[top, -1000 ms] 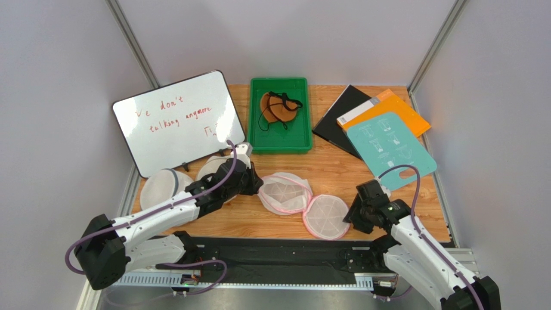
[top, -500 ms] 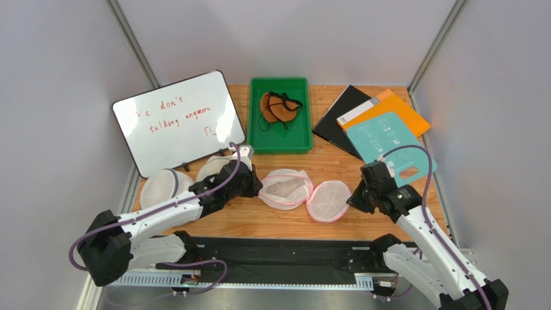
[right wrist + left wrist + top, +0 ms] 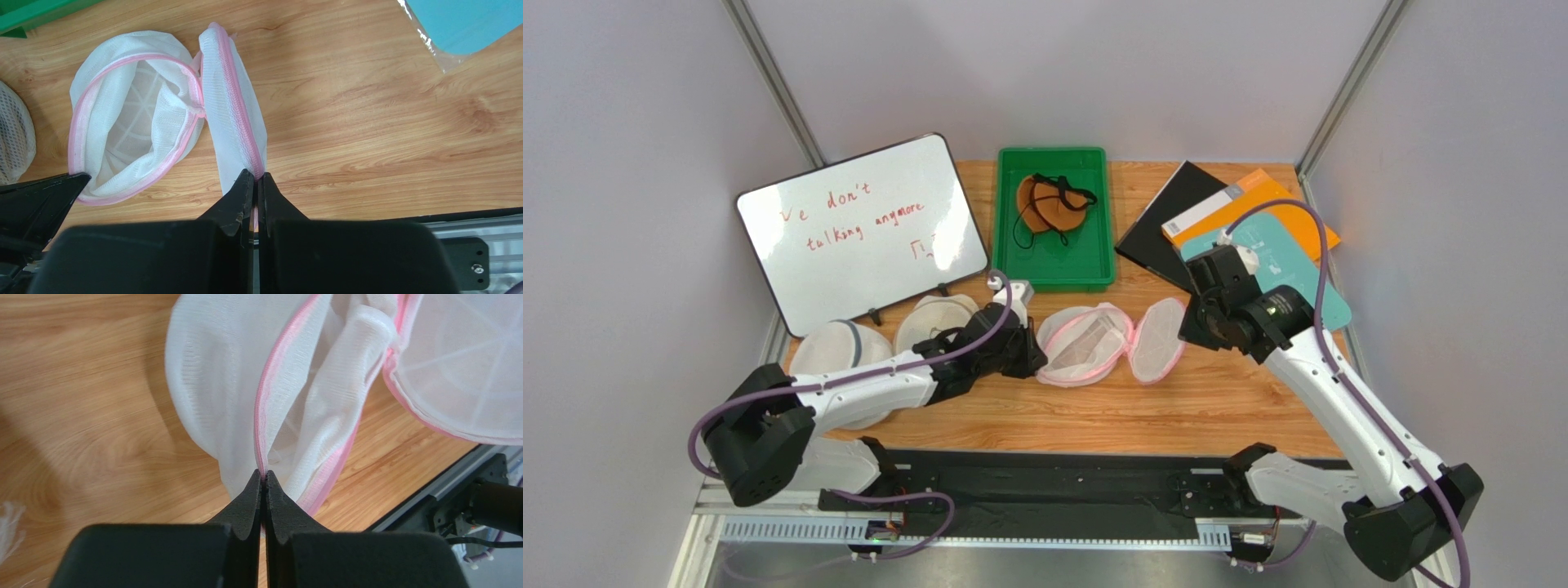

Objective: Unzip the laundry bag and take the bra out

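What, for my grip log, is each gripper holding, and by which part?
Both hold the laundry bag: left gripper pinches one half's pink rim, right gripper the other half's pink zipper edge.

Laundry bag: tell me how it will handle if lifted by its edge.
Probably floppy: the laundry bag folds and sags where the left fingers pinch its pink trim. Likely light: thin, see-through mesh, nothing visible inside. Unlikely to roll; it lies slumped open.

My left-wrist view cuts the laundry bag (image 3: 319,386) off at the top and right edges. In my right-wrist view, only corners of the green tray (image 3: 37,12) and teal sheet (image 3: 472,21) show at the top, and a plain mesh bag (image 3: 12,135) is clipped at the left edge.
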You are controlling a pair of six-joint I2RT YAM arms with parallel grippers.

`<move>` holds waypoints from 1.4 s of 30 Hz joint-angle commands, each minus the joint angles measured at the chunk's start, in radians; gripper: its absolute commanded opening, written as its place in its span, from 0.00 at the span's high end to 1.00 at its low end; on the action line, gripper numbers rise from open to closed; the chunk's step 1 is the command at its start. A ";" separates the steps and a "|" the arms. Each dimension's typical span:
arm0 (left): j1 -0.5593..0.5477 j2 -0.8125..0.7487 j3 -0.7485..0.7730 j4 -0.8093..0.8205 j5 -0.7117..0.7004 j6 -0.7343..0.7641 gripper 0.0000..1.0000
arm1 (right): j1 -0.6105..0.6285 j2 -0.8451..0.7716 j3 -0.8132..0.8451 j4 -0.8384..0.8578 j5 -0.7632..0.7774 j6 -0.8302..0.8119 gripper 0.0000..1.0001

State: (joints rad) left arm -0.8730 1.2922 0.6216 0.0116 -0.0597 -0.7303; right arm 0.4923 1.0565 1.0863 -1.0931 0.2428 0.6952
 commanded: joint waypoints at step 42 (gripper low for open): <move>-0.026 -0.040 -0.042 0.202 -0.034 -0.040 1.00 | 0.493 0.803 0.785 -0.208 0.317 -0.092 0.52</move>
State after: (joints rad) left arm -0.9031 1.3159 0.5919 0.1688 -0.0734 -0.7605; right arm 0.9794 1.8458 1.8191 -1.3090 0.5343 0.6159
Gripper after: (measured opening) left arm 0.007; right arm 0.462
